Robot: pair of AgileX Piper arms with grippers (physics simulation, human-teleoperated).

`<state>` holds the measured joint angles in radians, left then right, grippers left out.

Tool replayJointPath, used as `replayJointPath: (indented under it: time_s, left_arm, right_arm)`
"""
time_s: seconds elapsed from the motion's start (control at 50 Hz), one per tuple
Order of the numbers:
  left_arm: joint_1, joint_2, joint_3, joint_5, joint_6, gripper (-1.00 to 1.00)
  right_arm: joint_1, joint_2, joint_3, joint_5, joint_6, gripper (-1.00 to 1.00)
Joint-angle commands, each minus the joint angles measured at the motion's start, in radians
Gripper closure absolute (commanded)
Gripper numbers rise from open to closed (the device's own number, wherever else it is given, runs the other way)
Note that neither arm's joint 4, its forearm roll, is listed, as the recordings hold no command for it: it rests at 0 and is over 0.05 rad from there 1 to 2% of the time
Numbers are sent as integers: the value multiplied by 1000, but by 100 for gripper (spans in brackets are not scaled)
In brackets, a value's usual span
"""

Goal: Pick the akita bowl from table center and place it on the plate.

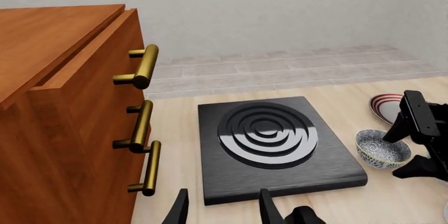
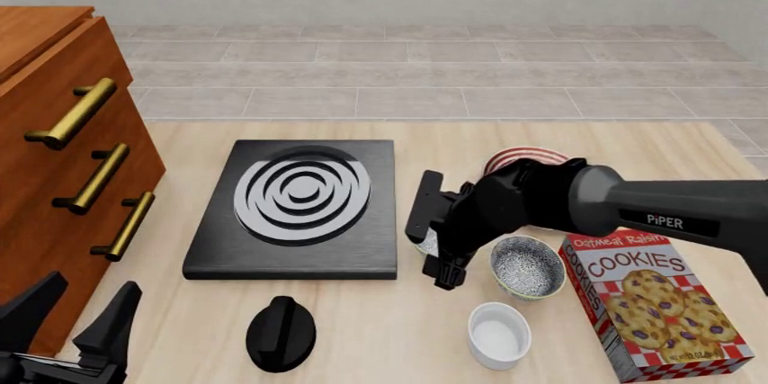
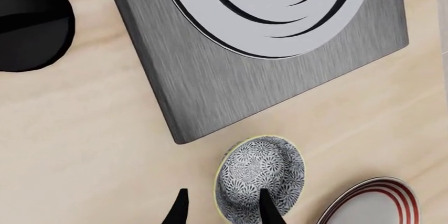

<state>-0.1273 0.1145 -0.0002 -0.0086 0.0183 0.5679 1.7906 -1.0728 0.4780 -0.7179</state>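
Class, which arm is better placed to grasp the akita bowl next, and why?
Right. The right gripper hangs open at the akita bowl, near the plate; the left gripper sits far off by the wooden cabinet.

Stove slab (image 2: 294, 209) crowds akita bowl (image 3: 260, 178); plate (image 3: 372, 205) near.

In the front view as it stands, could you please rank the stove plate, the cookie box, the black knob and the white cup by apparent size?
1. Stove plate
2. Cookie box
3. Black knob and white cup: these look too alike to rank.
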Motion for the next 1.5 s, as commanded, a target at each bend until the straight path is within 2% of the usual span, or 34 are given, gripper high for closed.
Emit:
replayJointPath:
  time_s: [0.02,0.34,0.4,0.68,0.84,0.88,1.02,1.04,1.34,1.36,1.38,1.5]
  left_arm:
    - [-2,4,0,-1,7,-100]
    - [-9,-3,0,8,18,-100]
    - [-14,-8,0,13,24,-100]
    - [-15,-12,0,18,33,-100]
    - [-15,-14,0,19,31,-100]
    - [-15,-14,0,20,32,-100]
    - [-17,-8,0,14,29,-100]
    - [-18,-8,0,14,31,-100]
    - [-20,-3,0,6,31,-100]
    - [-19,-2,0,5,30,-100]
    - [-19,0,0,4,30,-100]
    - [-17,-17,0,16,44,-100]
  right_arm:
    - [-1,41,-1,-21,14,-100]
    - [-13,68,58,-85,26,-100]
    - [-8,79,54,-88,50,-100]
    - [-89,121,83,-150,-19,-100]
    - [-81,135,88,-160,-9,-100]
    - [-84,131,99,-173,-28,-100]
    - [-45,107,106,-170,-18,-100]
    - [-46,102,115,-178,-37,100]
    - [-13,42,121,-148,-57,100]
    - [-25,35,138,-162,-96,100]
    - [-23,36,148,-164,-111,100]
    - [-28,-2,125,-129,-102,100]
